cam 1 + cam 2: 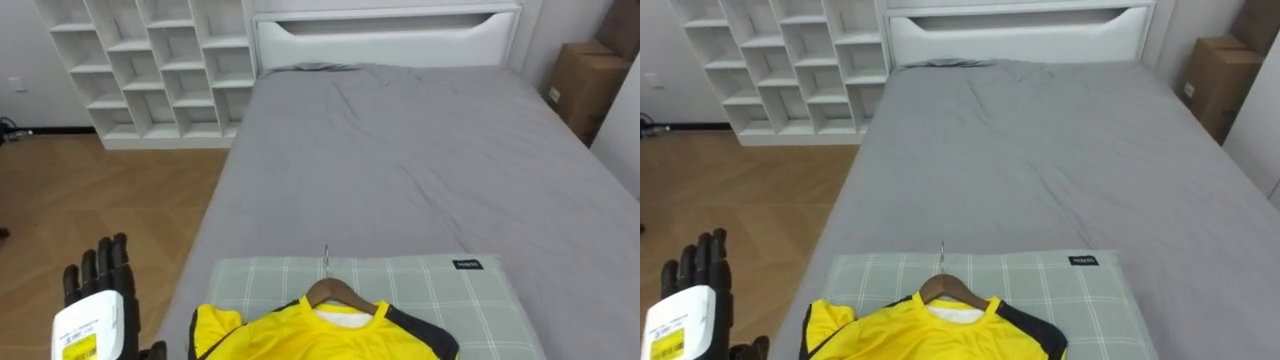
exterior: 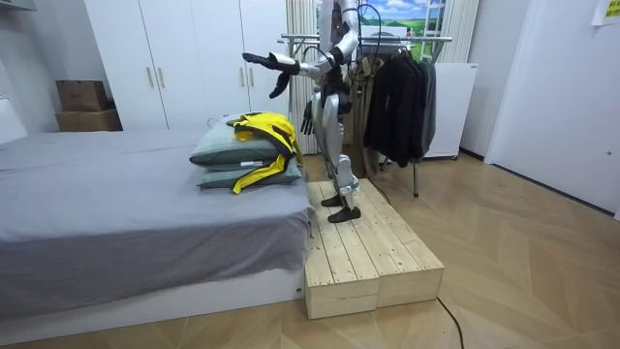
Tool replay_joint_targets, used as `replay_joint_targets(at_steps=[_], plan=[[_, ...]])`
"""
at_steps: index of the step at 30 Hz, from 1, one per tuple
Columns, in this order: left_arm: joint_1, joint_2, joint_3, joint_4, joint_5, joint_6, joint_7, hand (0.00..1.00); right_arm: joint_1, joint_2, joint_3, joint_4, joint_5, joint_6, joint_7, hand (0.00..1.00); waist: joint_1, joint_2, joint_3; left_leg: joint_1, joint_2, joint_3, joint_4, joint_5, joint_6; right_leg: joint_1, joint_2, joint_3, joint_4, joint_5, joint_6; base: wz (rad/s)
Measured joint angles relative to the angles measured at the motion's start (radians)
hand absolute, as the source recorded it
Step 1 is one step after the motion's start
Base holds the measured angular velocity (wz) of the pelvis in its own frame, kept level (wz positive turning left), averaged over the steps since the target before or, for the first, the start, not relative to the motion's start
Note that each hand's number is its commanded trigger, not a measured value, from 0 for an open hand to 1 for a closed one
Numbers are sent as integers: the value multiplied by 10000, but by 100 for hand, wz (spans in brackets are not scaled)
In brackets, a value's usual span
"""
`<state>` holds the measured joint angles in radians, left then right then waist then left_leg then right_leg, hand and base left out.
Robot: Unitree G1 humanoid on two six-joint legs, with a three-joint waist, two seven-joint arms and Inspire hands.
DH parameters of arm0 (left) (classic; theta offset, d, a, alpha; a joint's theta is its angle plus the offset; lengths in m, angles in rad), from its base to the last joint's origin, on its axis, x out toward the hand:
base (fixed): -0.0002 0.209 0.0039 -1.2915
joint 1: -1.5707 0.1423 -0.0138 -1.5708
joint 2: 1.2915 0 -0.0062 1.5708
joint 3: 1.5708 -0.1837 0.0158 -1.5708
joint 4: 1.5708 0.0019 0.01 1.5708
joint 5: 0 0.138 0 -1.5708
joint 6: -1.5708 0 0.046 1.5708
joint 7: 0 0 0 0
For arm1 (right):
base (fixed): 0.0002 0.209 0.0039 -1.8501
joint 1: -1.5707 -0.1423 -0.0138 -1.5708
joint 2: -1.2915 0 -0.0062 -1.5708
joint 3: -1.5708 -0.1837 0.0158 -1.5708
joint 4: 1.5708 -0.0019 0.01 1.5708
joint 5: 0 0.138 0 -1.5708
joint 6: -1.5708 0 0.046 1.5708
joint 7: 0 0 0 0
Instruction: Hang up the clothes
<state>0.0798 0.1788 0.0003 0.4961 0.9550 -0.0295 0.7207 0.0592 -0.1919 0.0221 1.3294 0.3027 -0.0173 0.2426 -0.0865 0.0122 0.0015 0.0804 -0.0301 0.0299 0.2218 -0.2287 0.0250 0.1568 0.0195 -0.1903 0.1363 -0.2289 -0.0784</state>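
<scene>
The left hand (image 1: pixel 100 290), black and hard-shelled, is raised with straight fingers side by side, holding nothing. Just right of it and apart lies the smooth yellow shirt (image 1: pixel 300 335) with dark trim, on a curved wooden hanger (image 1: pixel 335 291). The hanger's arms run left to right and its thin metal hook points away, up the bed (image 1: pixel 400 150). A soft checked pillow (image 1: pixel 440 290) lies under the shirt. The right hand (image 2: pixel 308 121) hangs at the hip, open.

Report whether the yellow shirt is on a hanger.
On: the hanger sits inside the yellow shirt at its collar, hook sticking out, atop the pillow.
</scene>
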Motion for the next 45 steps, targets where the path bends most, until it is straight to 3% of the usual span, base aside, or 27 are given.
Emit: replay_joint_targets(at_steps=[10,20,23,30,36,38,39,40,41,42,43,44,45], plan=[[-68,0,-173,0,122,353,-1066,0,-15,-6,-50,-51,47,162,-16,0,-217,112,-3,6,9,210,-11,0,0,-5,14,223,2,4,-3,-6],[-417,17,-1231,-51,1084,514,-1884,0,-7,25,-75,-194,46,42,-109,0,-590,216,8,185,20,229,-275,4,3,20,13,267,6,18,3,-3],[-455,17,-1237,-52,1081,527,-1931,0,-7,25,-96,-257,-19,-49,-117,0,-746,214,9,193,17,225,-339,4,4,16,13,256,6,19,4,0],[-775,20,-1279,-51,1063,528,-1933,0,3,12,-30,-501,-161,-52,-174,0,-754,177,52,166,21,218,-354,4,4,-19,-1,270,5,20,6,0],[-1546,108,-1449,43,962,516,-1931,0,-139,-22,46,-439,-156,-52,-214,0,-750,227,55,59,38,162,-365,5,5,-135,-1,442,21,32,27,0],[-1819,156,-1450,201,959,522,-1931,0,-169,-32,46,-376,-149,-56,-237,0,-737,305,25,99,100,-118,-536,92,85,-435,45,503,405,32,27,-13],[-1858,156,-1456,235,940,522,-1931,0,-158,-38,55,-355,-134,-59,-261,0,-727,357,51,200,180,-362,-673,158,94,-667,96,496,749,28,29,-29],[-1940,171,-1503,365,727,514,-1929,0,-152,-58,53,-360,12,-77,-370,0,-690,584,134,318,426,-1090,-820,220,55,-1198,269,591,1400,-136,126,-63],[-2010,328,-1429,450,323,520,-1934,0,-331,-36,79,-379,63,-156,-480,0,-607,526,129,242,530,-1591,-802,203,26,-1700,329,1024,445,154,-4,-76],[-2046,390,-1323,573,187,527,-1940,0,-430,-49,145,-410,62,-171,-495,0,-657,535,134,113,572,-1732,-741,134,-92,-1926,284,1030,195,831,-58,-40],[-2215,485,-1307,947,71,534,-2140,0,-388,-74,231,-465,46,-234,-624,0,-1021,571,75,-107,627,-1634,-697,82,-453,-1829,323,691,132,1105,-28,11],[-2335,503,-1308,1065,48,527,-2264,0,-340,-111,224,-463,29,-250,-678,0,-1170,569,87,-168,651,-1372,-744,107,-506,-1830,306,585,143,1108,-33,47],[-2526,528,-1313,1088,-2,481,-2371,0,-255,-196,221,-427,7,-232,-750,0,-1308,546,102,-270,699,-825,-850,163,-572,-1801,309,810,134,1108,-33,41]])
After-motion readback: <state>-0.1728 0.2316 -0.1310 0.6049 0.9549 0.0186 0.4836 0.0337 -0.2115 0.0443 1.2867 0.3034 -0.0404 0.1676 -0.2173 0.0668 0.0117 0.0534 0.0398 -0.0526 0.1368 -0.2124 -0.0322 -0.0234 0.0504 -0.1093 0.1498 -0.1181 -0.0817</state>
